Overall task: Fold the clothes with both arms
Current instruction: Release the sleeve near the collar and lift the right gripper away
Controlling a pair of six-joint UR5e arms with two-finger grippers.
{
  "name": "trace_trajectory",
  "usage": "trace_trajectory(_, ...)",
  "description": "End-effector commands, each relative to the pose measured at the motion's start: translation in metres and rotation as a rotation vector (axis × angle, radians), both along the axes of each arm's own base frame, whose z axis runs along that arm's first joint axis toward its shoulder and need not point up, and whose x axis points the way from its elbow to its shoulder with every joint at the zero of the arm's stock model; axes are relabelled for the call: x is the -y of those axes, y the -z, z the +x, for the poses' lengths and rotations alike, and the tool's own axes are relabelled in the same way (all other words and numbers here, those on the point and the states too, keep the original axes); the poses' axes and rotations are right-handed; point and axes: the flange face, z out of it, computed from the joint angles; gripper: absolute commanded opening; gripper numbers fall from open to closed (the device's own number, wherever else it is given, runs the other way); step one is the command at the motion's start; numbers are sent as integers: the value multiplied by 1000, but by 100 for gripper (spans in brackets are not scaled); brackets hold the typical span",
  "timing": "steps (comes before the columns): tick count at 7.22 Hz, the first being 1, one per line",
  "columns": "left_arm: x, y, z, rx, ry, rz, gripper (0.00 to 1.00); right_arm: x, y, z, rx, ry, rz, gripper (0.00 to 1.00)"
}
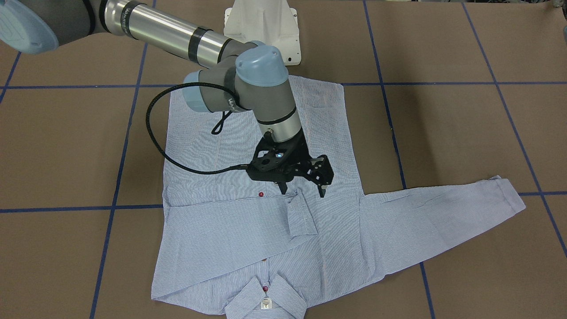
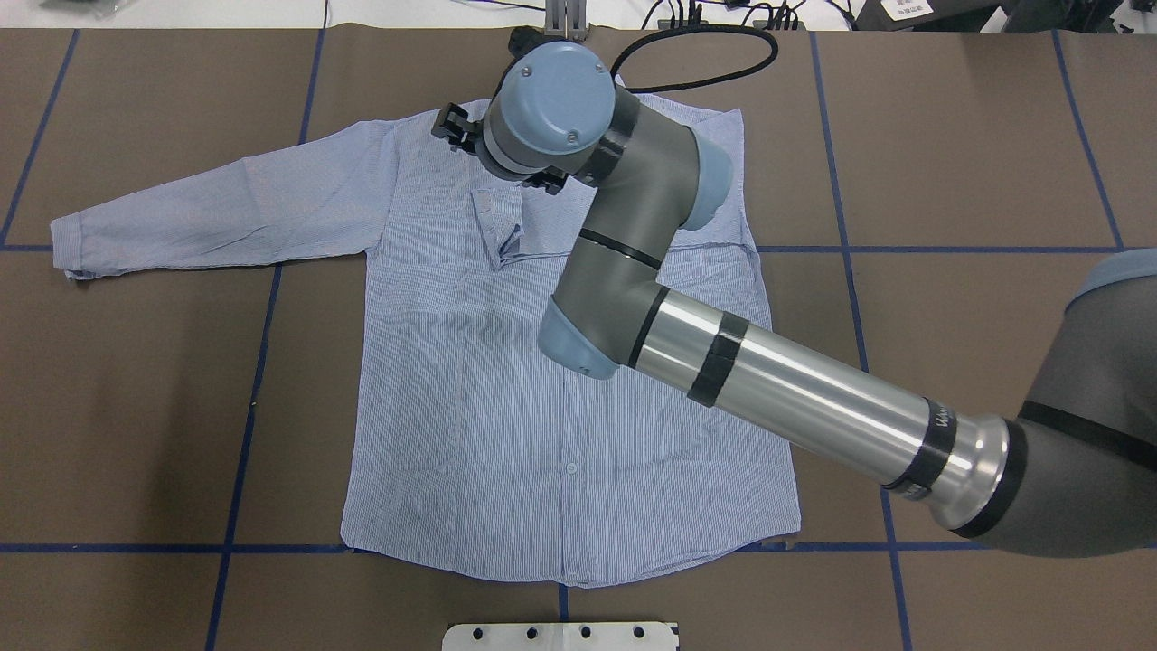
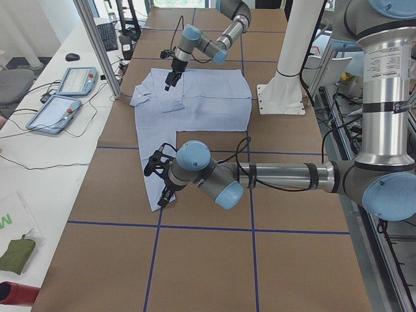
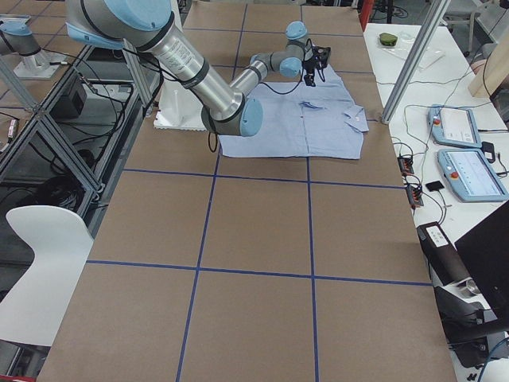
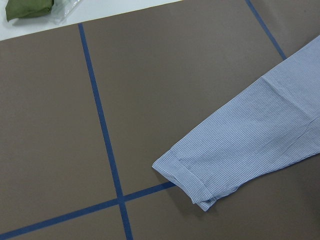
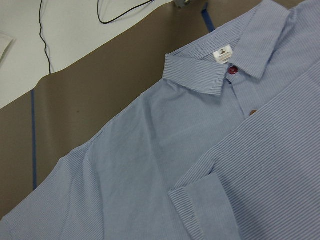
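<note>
The striped shirt [image 1: 230, 146] lies flat and front up on the brown table, collar [image 1: 266, 301] away from the robot. One sleeve is folded across the chest, its cuff [image 1: 302, 215] in the middle. The other sleeve [image 1: 443, 217] stretches out sideways and ends in a cuff [image 5: 187, 177]. My right gripper [image 1: 303, 191] is open and empty, just above the folded cuff; the right wrist view shows the collar [image 6: 220, 70] and that cuff [image 6: 200, 207]. My left gripper [image 3: 156, 183] shows only in the exterior left view, over the outstretched cuff. It is open.
The white pedestal base [image 1: 261, 22] stands behind the shirt's hem. Blue tape lines [image 2: 262, 362] cross the brown table. A side table with teach pendants [image 3: 71, 81] and a metal post [image 3: 97, 45] stand beyond the collar side. A green bag [image 5: 27, 7] lies off the table's end.
</note>
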Motion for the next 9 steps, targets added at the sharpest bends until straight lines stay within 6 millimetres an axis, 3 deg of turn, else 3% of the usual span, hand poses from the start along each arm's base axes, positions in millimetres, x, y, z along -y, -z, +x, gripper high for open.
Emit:
trace_trajectory(1,20,-16,35,-55,30,-164,100,-1,-70,59,-6,2,-30,99)
trace_trajectory(2,37,-36,67,-61,12,-234,100,-3,-89,86,-6,-18,-30,99)
trace_trajectory(3,49,-51,80,-81,25,-257,99,-8,-88,117,16,-38,-8,99)
trace_trajectory(4,61,-57,105,-118,41,-291,94,-10,-92,127,21,-36,-10,99)
trace_trajectory(5,67,-73,120,-130,37,-303,87,-8,-96,128,18,-35,-16,99)
trace_trajectory(7,73,-76,139,-134,9,-290,66,-7,-101,131,5,-32,-8,99)
trace_trajectory(9,67,-80,157,-132,-18,-314,62,-5,-105,130,-1,-35,-10,99)
